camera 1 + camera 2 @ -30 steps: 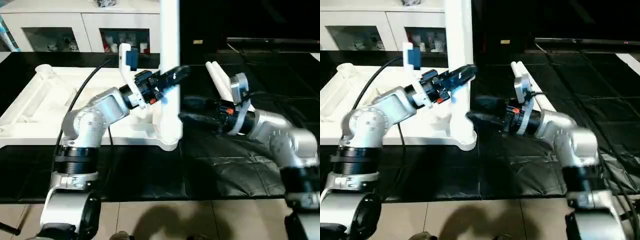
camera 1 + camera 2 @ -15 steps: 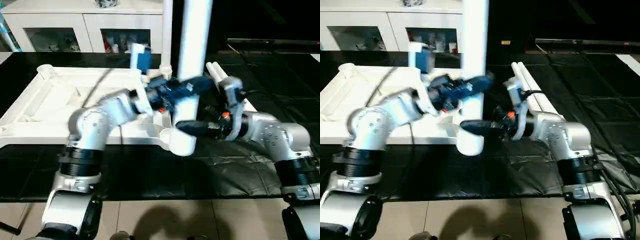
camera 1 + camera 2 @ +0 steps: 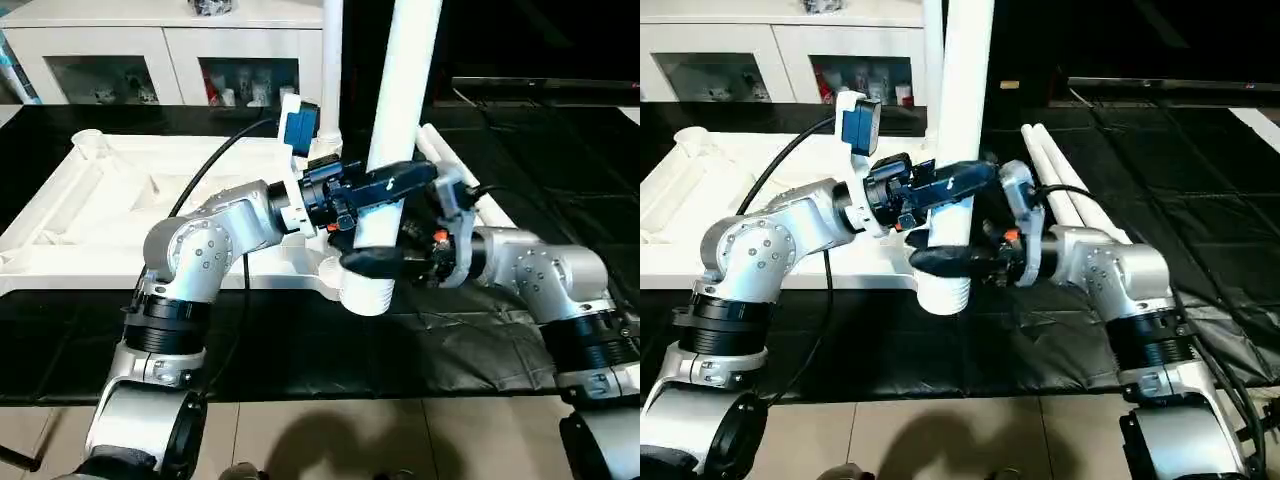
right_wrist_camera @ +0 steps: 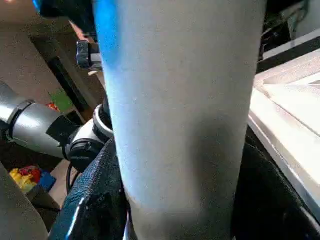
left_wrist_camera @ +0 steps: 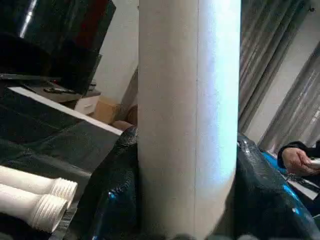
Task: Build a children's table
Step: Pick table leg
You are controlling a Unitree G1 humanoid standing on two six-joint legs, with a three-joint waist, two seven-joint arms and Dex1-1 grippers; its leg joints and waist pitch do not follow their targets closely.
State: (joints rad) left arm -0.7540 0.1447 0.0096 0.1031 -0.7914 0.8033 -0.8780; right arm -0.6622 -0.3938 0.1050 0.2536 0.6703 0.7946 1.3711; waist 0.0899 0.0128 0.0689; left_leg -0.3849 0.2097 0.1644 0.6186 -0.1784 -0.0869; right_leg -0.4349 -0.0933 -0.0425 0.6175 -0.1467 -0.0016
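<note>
The white table top [image 3: 110, 200] lies underside up on the black mat. One white leg [image 3: 405, 90] is upright and slightly tilted, its threaded end [image 3: 943, 295] hanging just in front of the top's near right corner. My left gripper [image 3: 385, 185] is shut on this leg at mid-height. Just below it, my right gripper [image 3: 375, 262] wraps the same leg, its fingers [image 4: 90, 210] pressed against both sides. Another leg [image 3: 331, 70] stands in the far right corner socket. Two legs [image 3: 1060, 175] lie side by side on the mat to the right.
A white cabinet with glass doors [image 3: 130, 60] runs along the back. The crinkled black mat [image 3: 450, 340] covers the work area, with tan floor [image 3: 330, 440] in front. A person's hand [image 5: 297, 160] shows at the edge of the left wrist view.
The held leg has come away from the near right corner socket, moving right and tilting. My right gripper has moved in from the right and closed around it below the left gripper.
</note>
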